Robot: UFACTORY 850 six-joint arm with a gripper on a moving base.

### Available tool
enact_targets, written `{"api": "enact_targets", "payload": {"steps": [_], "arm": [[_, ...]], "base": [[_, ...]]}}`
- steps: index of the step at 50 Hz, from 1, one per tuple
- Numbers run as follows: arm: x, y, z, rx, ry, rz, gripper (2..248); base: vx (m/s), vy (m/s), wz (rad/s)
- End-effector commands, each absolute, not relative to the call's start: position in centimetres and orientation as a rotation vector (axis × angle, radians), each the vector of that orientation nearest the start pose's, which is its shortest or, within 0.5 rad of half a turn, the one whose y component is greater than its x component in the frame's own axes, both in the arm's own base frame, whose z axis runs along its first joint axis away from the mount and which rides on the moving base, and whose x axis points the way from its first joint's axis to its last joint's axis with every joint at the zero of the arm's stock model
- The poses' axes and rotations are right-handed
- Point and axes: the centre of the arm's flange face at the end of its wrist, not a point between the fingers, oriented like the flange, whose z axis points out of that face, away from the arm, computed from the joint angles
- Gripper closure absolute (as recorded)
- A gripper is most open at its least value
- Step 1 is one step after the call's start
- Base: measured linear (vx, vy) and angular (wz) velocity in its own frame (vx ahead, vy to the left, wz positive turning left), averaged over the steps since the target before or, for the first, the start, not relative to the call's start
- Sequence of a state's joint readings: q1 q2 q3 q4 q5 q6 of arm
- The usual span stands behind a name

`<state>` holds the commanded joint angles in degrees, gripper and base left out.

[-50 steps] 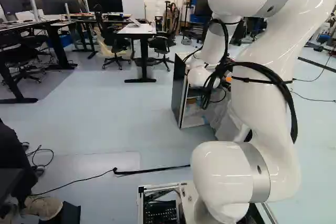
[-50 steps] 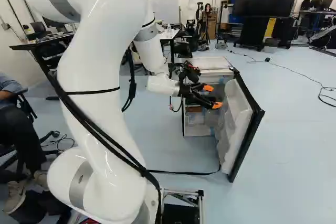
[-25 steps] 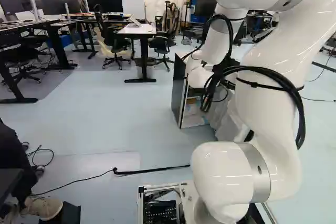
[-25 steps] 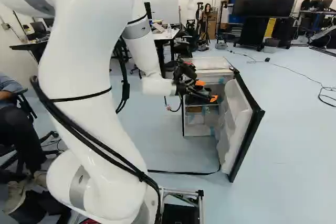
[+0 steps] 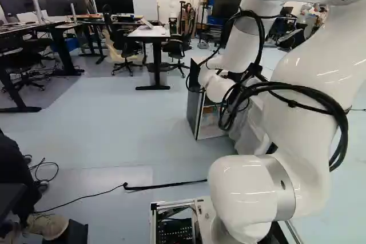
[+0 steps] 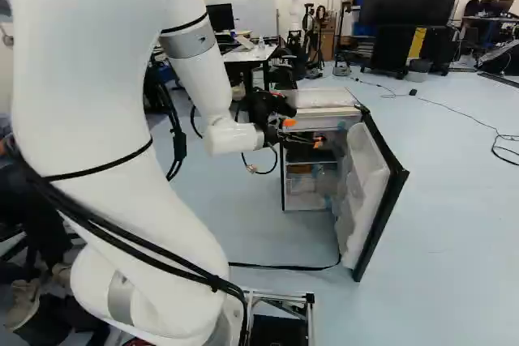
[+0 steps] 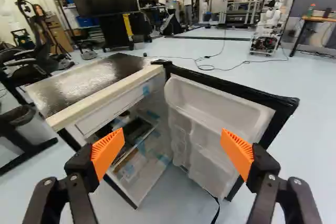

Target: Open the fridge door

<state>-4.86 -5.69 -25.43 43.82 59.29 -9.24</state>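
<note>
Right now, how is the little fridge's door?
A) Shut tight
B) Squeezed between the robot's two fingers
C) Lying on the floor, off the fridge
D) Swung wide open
D: the door stands swung out from the fridge, so its white inside shelves and the inside of the fridge both show, and the gripper has its fingers apart with nothing pinched between them.

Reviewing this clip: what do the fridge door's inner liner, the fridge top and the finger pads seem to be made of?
Inner liner: probably moulded plastic, white and smooth, with rounded shelf rims. Fridge top: glossy, with bright uneven reflections; painted metal or laminate, I can't tell which. Finger pads: likely rubber or soft plastic, matt orange with fine ridges.
</note>
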Motion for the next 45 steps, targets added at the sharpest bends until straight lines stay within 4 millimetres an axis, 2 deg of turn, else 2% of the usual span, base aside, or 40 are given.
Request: {"api": "enact_targets", "payload": {"steps": [18, 45], "arm": [[35.8, -6.1, 38.1, -2.626, 0.811, -2.027, 3], [32.0, -3.1, 37.8, -2.603, 0.417, -1.950, 3]], "base": [[0.000, 0.000, 0.000], [0.000, 0.000, 0.000]]}}
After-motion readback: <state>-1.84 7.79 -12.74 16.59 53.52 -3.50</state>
